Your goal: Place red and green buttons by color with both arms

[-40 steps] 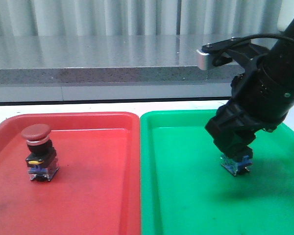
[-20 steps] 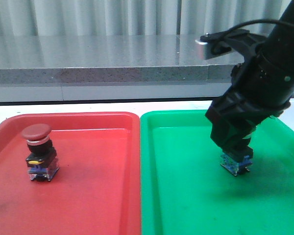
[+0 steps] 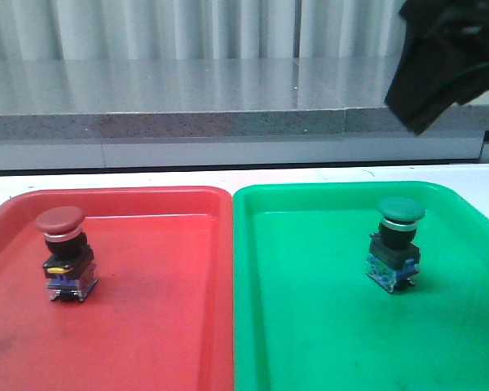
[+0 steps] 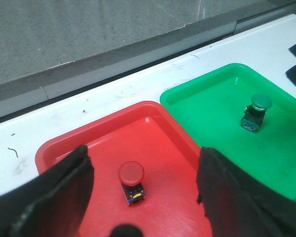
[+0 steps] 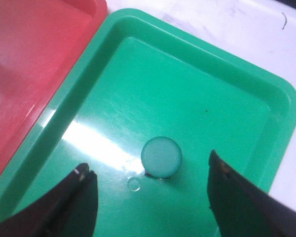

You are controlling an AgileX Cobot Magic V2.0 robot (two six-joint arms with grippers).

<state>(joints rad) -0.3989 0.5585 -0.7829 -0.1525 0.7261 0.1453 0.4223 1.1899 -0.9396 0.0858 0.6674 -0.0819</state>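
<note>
The red button (image 3: 63, 251) stands upright on the red tray (image 3: 147, 326), toward its left. On the green tray (image 3: 310, 326) the green button (image 3: 398, 244) also stands upright, with nothing touching it. My right arm (image 3: 444, 57) hangs high above it at the top right. In the right wrist view my right gripper (image 5: 149, 170) is open, well above the green button (image 5: 161, 157), which shows between the fingers. My left gripper (image 4: 144, 154) is open too, high over the red button (image 4: 131, 177). The green button (image 4: 256, 111) also shows in the left wrist view.
The two trays sit side by side on a white table (image 3: 310, 173), their rims touching at the middle. Behind the table runs a grey stone ledge (image 3: 187, 122). A small round drop or mark (image 5: 134, 184) lies on the green tray floor beside the button.
My right gripper opened, let go of the green button and rose up and to the right. The green button stays standing on the green tray. The red button has not moved.
</note>
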